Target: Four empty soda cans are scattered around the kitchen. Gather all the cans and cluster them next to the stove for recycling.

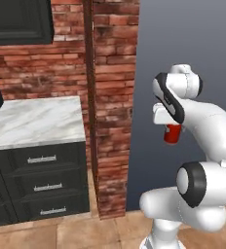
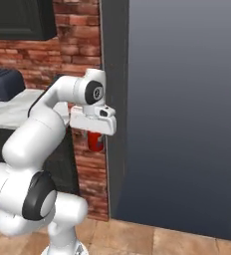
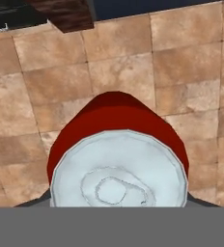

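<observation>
The gripper [image 1: 172, 130] has its jaws clamped on the red soda can [image 1: 172, 133], holding it upright in mid-air well above the terracotta tile floor [image 3: 133, 67]. From the hand view the can [image 3: 116, 149] is a glossy red cylinder with a round silver top and pull tab. The rough brick pillar [image 1: 112, 97] sits just left of the arm, and the white marble counter [image 1: 37, 119] over black panelled drawers [image 1: 42, 180] lies beyond it. A flat dark grey wall [image 2: 187, 109] is right behind the can, with open floor below.
</observation>
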